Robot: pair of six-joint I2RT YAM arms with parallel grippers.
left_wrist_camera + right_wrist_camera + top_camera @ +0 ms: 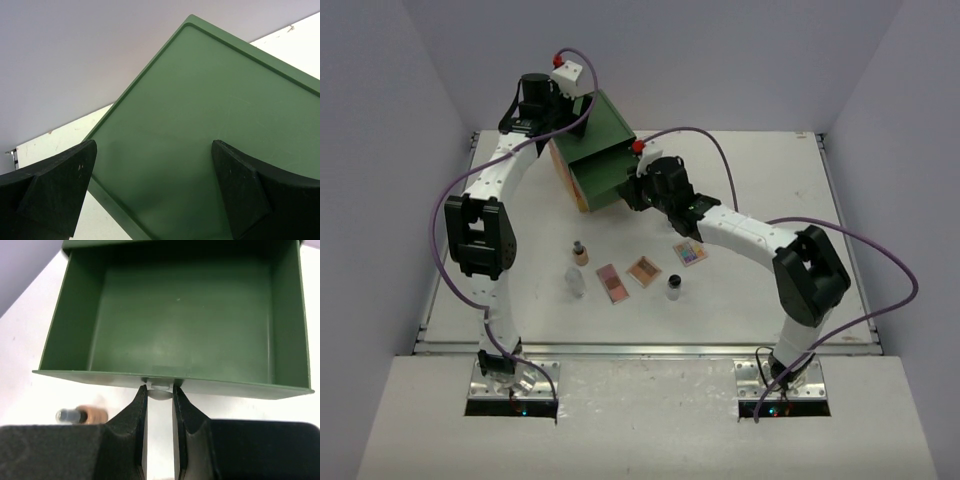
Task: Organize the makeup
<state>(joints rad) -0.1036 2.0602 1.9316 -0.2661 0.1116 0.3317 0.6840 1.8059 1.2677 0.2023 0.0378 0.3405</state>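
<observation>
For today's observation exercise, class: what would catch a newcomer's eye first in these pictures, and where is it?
The green drawer chest at the back of the table, its top drawer pulled out empty, the right gripper shut on its small knob. The left gripper hangs open over the chest's top. In front lies scattered makeup: tan bottle, clear jar, two pink-brown palettes, black-capped jar, multicolour palette.
</observation>
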